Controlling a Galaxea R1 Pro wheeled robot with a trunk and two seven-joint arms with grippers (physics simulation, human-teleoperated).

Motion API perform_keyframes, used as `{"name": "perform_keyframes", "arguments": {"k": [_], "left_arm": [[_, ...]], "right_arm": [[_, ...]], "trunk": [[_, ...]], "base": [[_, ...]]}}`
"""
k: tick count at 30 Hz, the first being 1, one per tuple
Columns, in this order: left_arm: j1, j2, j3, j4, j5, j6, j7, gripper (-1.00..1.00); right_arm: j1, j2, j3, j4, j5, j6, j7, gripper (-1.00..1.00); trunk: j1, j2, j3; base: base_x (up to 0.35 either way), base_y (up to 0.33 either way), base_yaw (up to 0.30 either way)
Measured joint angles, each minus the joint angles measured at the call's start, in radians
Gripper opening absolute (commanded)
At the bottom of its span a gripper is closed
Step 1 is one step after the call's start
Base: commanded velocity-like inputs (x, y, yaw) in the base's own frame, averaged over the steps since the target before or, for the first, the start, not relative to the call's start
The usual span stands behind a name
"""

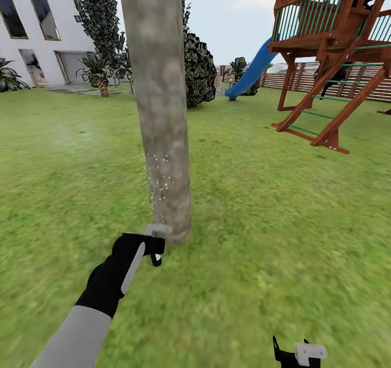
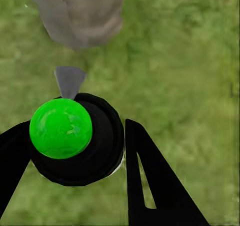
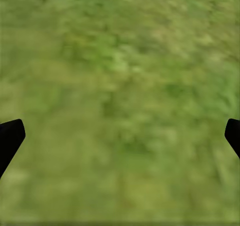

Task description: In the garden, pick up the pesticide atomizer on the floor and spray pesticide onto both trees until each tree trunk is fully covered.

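Note:
A thick pale grey-beige tree trunk (image 1: 163,112) rises from the grass right in front of me. Fine white specks dot its bark low down. My left gripper (image 1: 147,250) is shut on the pesticide atomizer (image 1: 157,231) just short of the trunk's base. In the left wrist view the atomizer (image 2: 92,151) is a round black bottle with a bright green top and a grey nozzle. The nozzle points at the trunk (image 2: 80,15), and the left gripper (image 2: 75,171) clasps the bottle from both sides. My right gripper (image 1: 298,353) hangs low at the right, open over bare grass (image 3: 120,136). A second tree (image 1: 100,20) with dark jagged foliage stands far back left.
A red-brown wooden play tower (image 1: 331,58) with a blue slide (image 1: 252,72) stands at the right rear, before a slatted fence (image 1: 282,77). A white house (image 1: 38,31) and low palm-like plants (image 1: 98,72) lie at the far left. A dark bush (image 1: 198,69) sits behind the trunk. Lawn surrounds me.

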Motion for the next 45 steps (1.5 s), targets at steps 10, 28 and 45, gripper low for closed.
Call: {"name": "perform_keyframes", "arguments": {"k": [10,28,45], "left_arm": [[-0.036,-0.026,-0.03,-0.067,-0.023,0.057,0.006,-1.0],[-0.005,-0.011,0.037,0.013,-0.03,0.037,0.047,-1.0],[0.008,-0.022,0.164,0.1,-0.013,-0.065,0.14,-1.0]], "right_arm": [[0.0,0.0,0.0,0.0,0.0,0.0,0.0,1.0],[0.0,0.0,0.0,0.0,0.0,0.0,0.0,1.0],[0.0,0.001,0.0,0.0,0.0,0.0,0.0,1.0]], "trunk": [[0.0,0.0,0.0],[0.0,0.0,0.0],[0.0,0.0,0.0]], "base": [[0.0,0.0,0.0],[0.082,-0.107,0.0],[0.133,-0.251,0.146]]}}
